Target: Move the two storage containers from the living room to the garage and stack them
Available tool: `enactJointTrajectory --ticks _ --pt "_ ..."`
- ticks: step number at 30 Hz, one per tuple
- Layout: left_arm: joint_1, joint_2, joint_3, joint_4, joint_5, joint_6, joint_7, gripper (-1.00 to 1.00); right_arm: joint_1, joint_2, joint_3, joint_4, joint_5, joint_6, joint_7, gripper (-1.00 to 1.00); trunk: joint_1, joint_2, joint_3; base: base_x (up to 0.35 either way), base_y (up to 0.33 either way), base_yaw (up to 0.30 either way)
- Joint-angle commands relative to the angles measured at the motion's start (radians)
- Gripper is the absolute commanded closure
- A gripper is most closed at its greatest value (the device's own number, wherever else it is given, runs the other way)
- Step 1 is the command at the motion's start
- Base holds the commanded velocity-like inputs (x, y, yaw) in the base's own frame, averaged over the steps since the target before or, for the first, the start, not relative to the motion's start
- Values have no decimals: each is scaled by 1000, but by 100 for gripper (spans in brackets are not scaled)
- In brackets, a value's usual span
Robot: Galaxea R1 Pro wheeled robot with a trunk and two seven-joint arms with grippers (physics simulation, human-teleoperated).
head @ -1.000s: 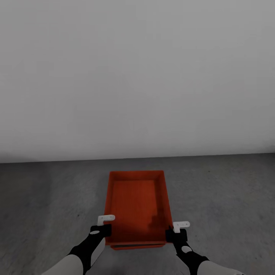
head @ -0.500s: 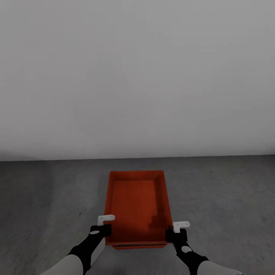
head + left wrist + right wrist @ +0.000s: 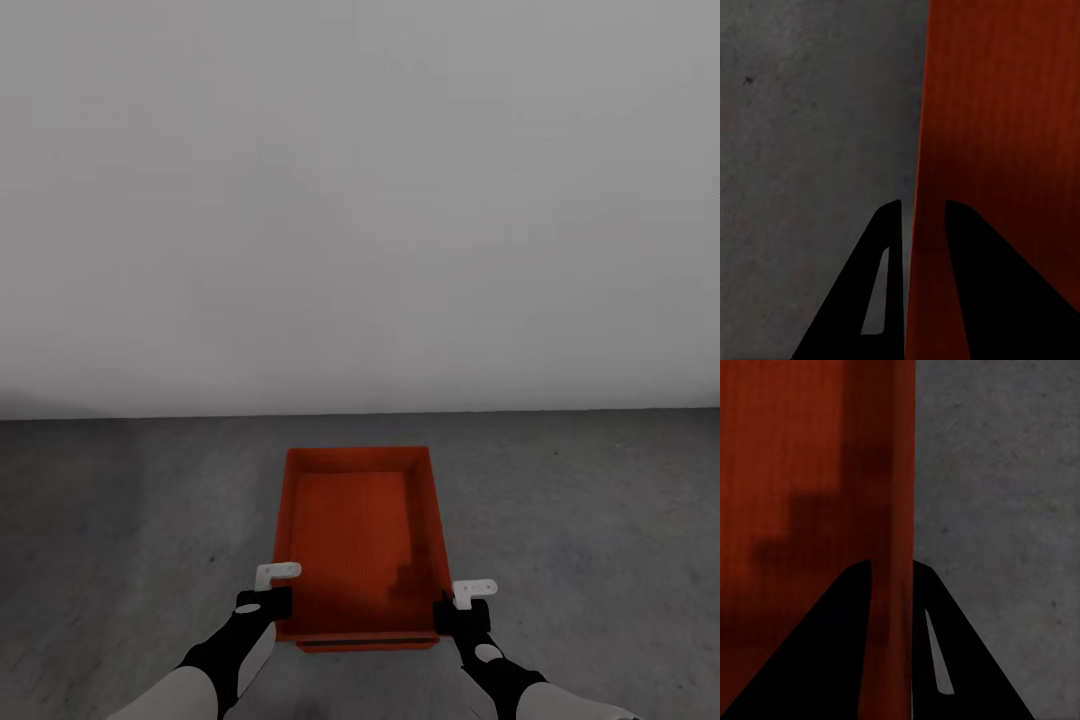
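Pinching the thin side walls of an orange-red storage container (image 3: 358, 540), two pairs of black fingers (image 3: 889, 285) hold it from either side: the left gripper (image 3: 268, 598) clamps the left wall near the near corner, one finger outside and one inside, and the right gripper (image 3: 462, 612) grips the right wall the same way, as both wrist views show. A dark gap and a second orange-red edge (image 3: 365, 646) show under the near wall, though whether that is a second container cannot be told. The open-top bin, its ribbed bottom bare, sits low over the dark grey concrete floor (image 3: 600, 520), near a plain pale grey wall (image 3: 360, 200).
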Motion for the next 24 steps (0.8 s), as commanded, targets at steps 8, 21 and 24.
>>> enactJointTrajectory --ticks 8,21,24 --pt "0 1 4 -4 7 6 10 100 -1 -1 -71 2 -29 -8 -16 100 0 0 -1 0 0 0" --pt "0 1 4 -4 7 6 10 100 -1 -1 -72 2 -30 -8 -16 100 0 0 -1 0 0 0" --pt "0 1 4 -4 7 6 10 100 -1 -2 -72 2 -30 -8 -16 100 0 0 -1 0 0 0"
